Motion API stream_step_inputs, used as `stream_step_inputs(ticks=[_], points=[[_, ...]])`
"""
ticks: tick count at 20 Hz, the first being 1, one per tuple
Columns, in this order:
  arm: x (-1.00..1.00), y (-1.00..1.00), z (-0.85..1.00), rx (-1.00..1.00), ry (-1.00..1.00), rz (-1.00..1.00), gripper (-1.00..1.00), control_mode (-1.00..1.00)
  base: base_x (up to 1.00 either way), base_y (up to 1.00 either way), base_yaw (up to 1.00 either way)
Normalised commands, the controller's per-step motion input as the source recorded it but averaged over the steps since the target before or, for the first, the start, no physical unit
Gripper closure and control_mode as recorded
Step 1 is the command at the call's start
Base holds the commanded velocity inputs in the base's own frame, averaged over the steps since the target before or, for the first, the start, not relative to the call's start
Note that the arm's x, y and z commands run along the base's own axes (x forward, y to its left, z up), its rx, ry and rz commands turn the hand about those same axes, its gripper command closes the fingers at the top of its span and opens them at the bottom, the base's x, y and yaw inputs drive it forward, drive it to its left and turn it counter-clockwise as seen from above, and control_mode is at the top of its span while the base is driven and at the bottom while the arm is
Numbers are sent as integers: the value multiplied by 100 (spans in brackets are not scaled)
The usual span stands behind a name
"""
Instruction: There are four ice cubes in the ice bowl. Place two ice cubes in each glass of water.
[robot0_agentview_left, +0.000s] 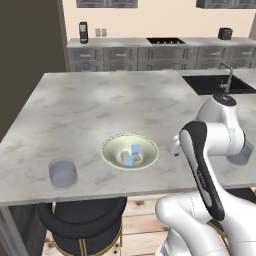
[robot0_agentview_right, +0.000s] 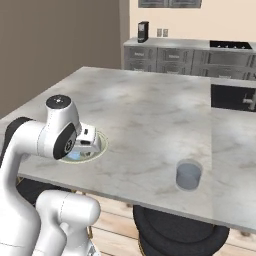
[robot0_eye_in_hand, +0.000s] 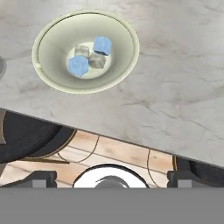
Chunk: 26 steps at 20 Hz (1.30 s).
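The ice bowl (robot0_eye_in_hand: 52, 48) is a wide, pale cream-green bowl near the counter's front edge (robot0_agentview_left: 107, 150) (robot0_agentview_right: 102, 145). Several ice cubes (robot0_eye_in_hand: 102, 45) lie bunched at its bottom (robot0_agentview_left: 131, 154), two light blue and two whitish. One glass of water (robot0_agentview_left: 63, 173) stands to the left of the bowl by the front edge. The other glass of water (robot0_agentview_right: 188, 175) stands to the right, partly behind my arm in the left base view (robot0_agentview_left: 241, 154). My gripper (robot0_eye_in_hand: 112, 180) (robot0_agentview_right: 88, 141) hangs open and empty above the counter's front edge, just beside the bowl and apart from it.
A black sink (robot0_agentview_left: 215, 84) with a faucet (robot0_agentview_left: 227, 75) is set into the counter at the far right. Dark round stools (robot0_agentview_left: 82, 220) (robot0_agentview_right: 175, 225) stand under the front edge. A back counter holds a coffee machine (robot0_agentview_left: 83, 32) and a cooktop (robot0_agentview_left: 165, 41).
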Motion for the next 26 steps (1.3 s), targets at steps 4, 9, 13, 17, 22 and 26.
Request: stream_step_inputs(ticks=[4, 9, 13, 17, 22, 26], points=[[16, 21, 9, 0, 0, 7, -100, -100, 0, 0, 0], [21, 26, 6, 0, 0, 7, -100, -100, 0, 0, 0], [10, 12, 1, 0, 0, 8, -100, -100, 0, 0, 0], [22, 38, 0, 0, 0, 3, -100, -100, 0, 0, 0], [19, 29, 0, 0, 2, 0, -100, -100, 0, 0, 0], [27, 16, 0, 0, 9, 0, -100, -100, 0, 0, 0]])
